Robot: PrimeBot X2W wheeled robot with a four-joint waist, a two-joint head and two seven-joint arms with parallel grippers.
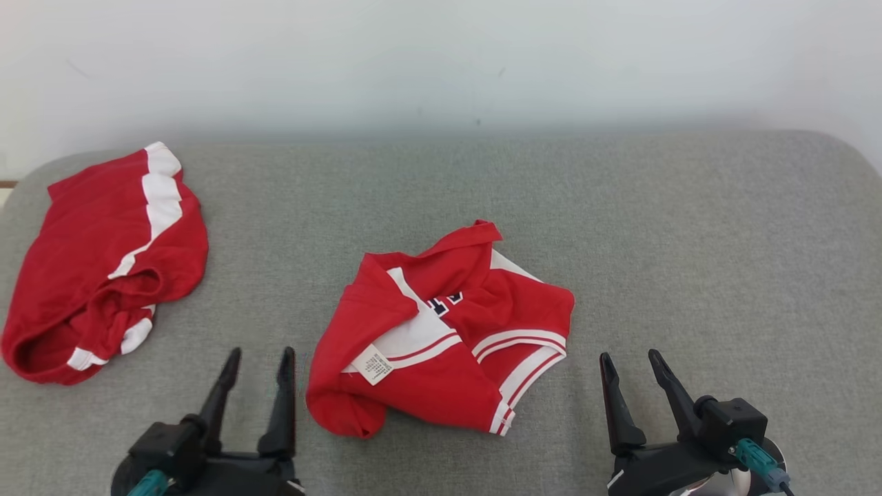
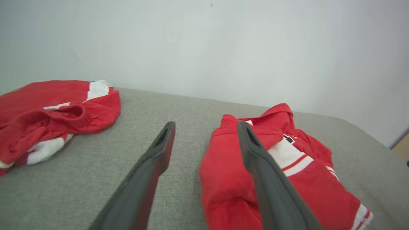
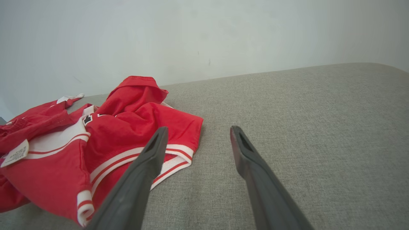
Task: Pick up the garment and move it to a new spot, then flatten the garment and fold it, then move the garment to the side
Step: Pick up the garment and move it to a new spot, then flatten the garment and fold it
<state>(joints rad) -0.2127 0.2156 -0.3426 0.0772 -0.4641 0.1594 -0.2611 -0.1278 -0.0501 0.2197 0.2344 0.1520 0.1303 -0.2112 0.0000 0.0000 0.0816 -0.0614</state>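
Note:
A crumpled red garment (image 1: 427,393) with white trim and a white label lies on the grey padded surface (image 1: 689,241), in the middle near the front. It also shows in the left wrist view (image 2: 223,179) and the right wrist view (image 3: 127,127). My left gripper (image 1: 261,355) stands open just left of the garment, with nothing between its fingers (image 2: 206,124). My right gripper (image 1: 629,357) stands open just right of the garment, and it holds nothing (image 3: 199,127). Neither gripper touches the cloth.
A second red garment (image 1: 96,262) with a white stripe lies bunched at the far left of the surface (image 2: 48,105). A pale wall (image 1: 441,62) rises behind the surface. Bare grey padding stretches to the right of the right gripper.

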